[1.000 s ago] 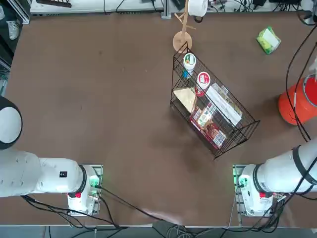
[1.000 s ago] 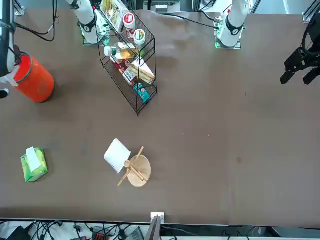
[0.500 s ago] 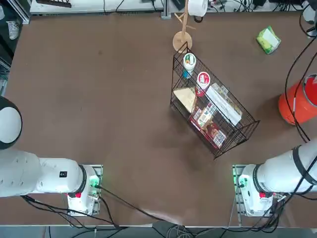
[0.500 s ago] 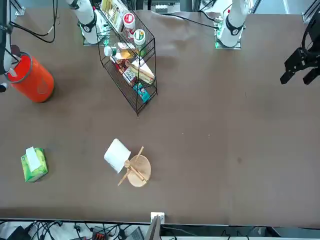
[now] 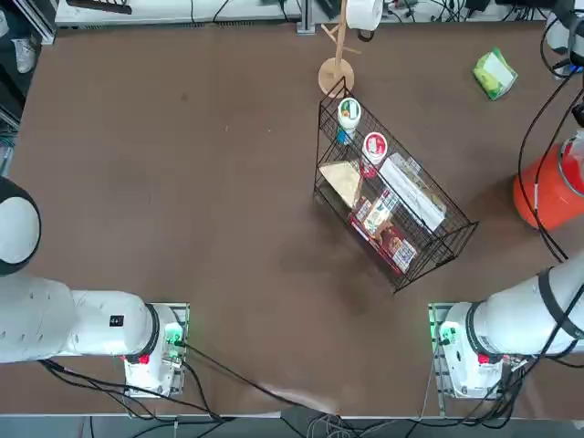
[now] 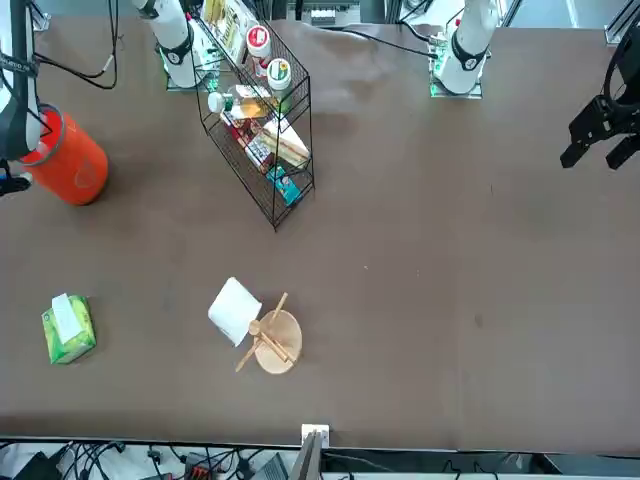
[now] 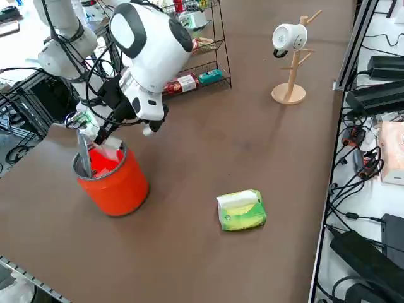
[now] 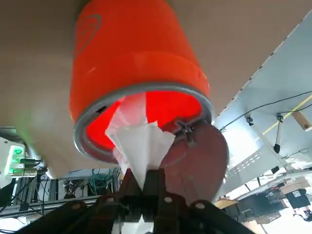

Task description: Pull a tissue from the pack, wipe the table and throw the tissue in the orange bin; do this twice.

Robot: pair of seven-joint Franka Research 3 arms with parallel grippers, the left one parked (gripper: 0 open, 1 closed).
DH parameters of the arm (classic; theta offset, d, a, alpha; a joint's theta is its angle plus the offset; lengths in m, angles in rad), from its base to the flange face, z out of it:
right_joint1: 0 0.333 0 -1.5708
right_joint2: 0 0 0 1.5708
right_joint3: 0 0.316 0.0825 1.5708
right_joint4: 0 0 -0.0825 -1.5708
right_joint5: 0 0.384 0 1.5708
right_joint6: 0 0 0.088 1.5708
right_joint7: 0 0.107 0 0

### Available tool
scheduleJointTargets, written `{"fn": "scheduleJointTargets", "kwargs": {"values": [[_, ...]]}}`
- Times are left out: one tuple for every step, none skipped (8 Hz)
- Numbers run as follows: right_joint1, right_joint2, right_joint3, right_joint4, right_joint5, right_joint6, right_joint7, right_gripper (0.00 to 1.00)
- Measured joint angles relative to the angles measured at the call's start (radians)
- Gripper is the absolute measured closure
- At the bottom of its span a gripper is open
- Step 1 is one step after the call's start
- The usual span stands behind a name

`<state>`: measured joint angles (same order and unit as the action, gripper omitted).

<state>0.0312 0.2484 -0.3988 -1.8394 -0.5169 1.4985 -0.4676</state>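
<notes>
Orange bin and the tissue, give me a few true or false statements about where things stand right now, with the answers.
1. The right gripper is shut on a white tissue. True.
2. The tissue hangs over the open mouth of the orange bin. True.
3. The orange bin lies tipped on its side. False: it stands upright on the table.
4. The green pack sits inside the wire basket. False: it lies on the table by itself, apart from the basket.
5. A white mug hangs on the wooden stand. True.
</notes>
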Motion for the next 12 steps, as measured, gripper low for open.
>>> {"fn": "scheduleJointTargets", "kwargs": {"values": [[0.0, 0.019, 0.0, -0.002, 0.003, 0.016, 0.001, 0.98], [-0.001, 0.038, 0.0, -0.008, 0.004, 0.03, 0.002, 0.96], [-0.002, 0.05, 0.0, -0.015, 0.004, 0.04, 0.004, 0.94], [-0.003, 0.054, -0.001, -0.02, 0.004, 0.046, 0.006, 0.85], [-0.003, 0.054, -0.001, -0.02, 0.004, 0.05, 0.006, 0.68], [-0.003, 0.054, -0.002, -0.02, 0.004, 0.054, 0.006, 0.48], [-0.003, 0.054, -0.002, -0.02, 0.004, 0.054, 0.006, 0.3], [-0.003, 0.054, -0.002, -0.02, 0.004, 0.055, 0.007, 0.09], [-0.003, 0.054, -0.002, -0.019, 0.004, 0.058, 0.007, 0.01], [-0.002, 0.051, -0.001, -0.011, 0.004, 0.065, 0.007, 0.02], [0.001, 0.046, 0.002, 0.016, 0.012, 0.073, 0.007, 0.0], [0.006, 0.045, 0.009, 0.061, 0.038, 0.088, 0.006, 0.0]]}}
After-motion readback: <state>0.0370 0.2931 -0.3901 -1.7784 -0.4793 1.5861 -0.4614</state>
